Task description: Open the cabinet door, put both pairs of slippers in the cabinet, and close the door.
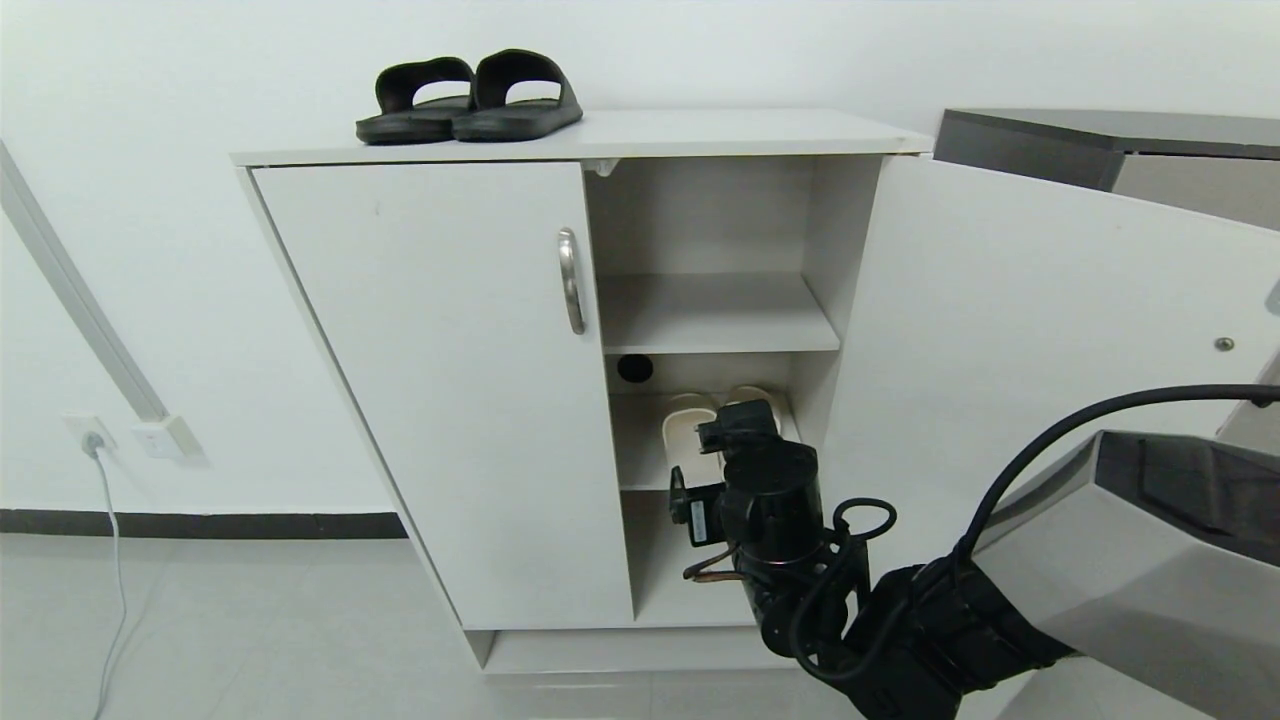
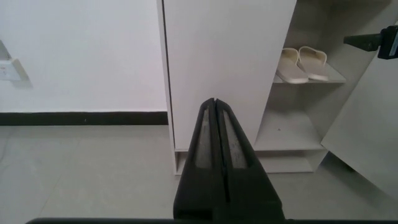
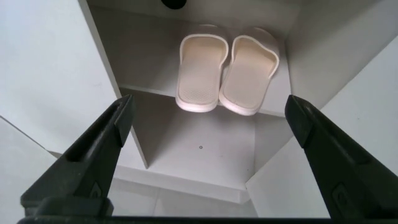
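A pair of black slippers [image 1: 468, 98] rests on top of the white cabinet [image 1: 700, 130]. The cabinet's right door [image 1: 1030, 330] stands swung open; its left door [image 1: 440, 380] is shut. A pair of cream slippers [image 1: 692, 428] [image 3: 227, 73] [image 2: 303, 63] lies side by side on the middle shelf inside. My right gripper [image 3: 208, 152] [image 1: 738, 425] hovers open just in front of that shelf, apart from the cream pair and holding nothing. My left gripper [image 2: 214, 112] is shut and empty, low, facing the cabinet's closed left door.
A grey box [image 1: 1110, 150] stands to the right behind the open door. A wall socket with a cable [image 1: 90, 435] sits at the left. The upper shelf [image 1: 715, 315] and bottom compartment [image 1: 680, 570] hold nothing. Open tiled floor [image 1: 250, 640] lies before the cabinet.
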